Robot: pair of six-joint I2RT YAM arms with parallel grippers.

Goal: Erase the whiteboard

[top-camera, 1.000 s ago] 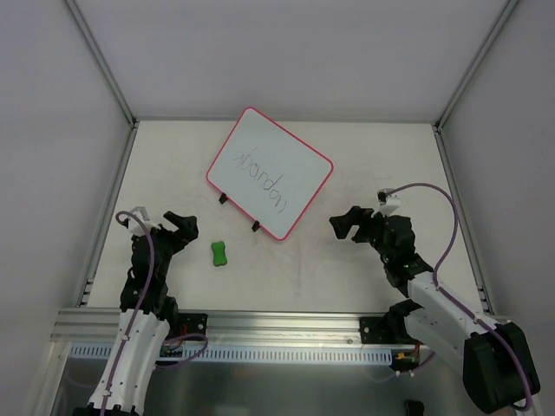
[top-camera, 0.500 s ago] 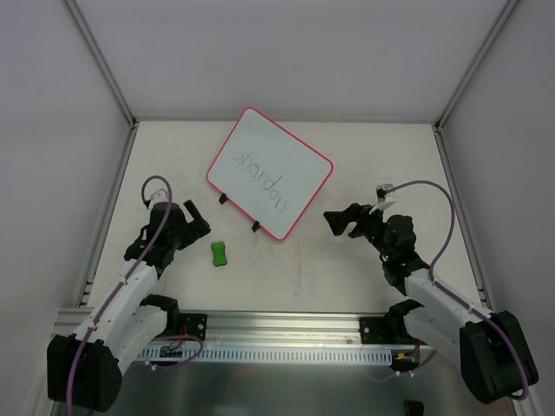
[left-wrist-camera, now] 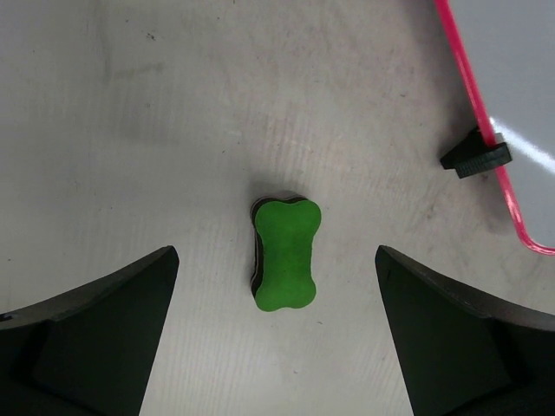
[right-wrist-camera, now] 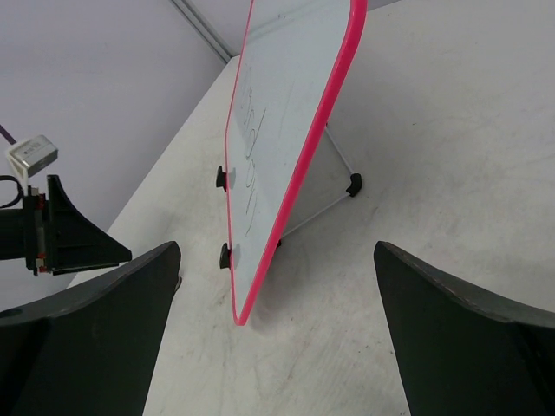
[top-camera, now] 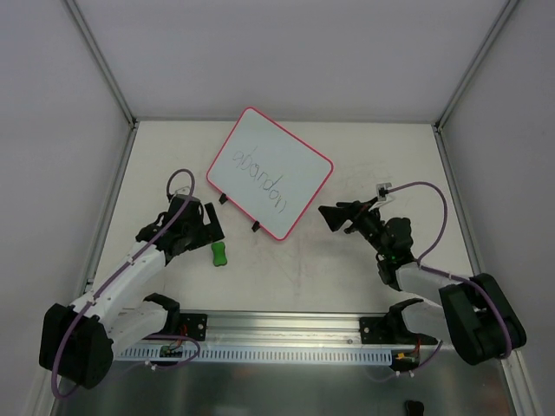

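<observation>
Right claw [right-wrist-camera: 276,260] agape — whiteboard [right-wrist-camera: 290,78] pink-framed, aslant, dark handwriting [top-camera: 257,178]

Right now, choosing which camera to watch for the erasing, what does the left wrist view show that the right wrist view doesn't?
Only the left wrist view: the green eraser lying on the table, centered under the open left gripper. Only the right wrist view: the handwriting on the whiteboard and the wire stand propping it tilted. Both: the board's pink frame, a black clip on its edge, and the table.
</observation>
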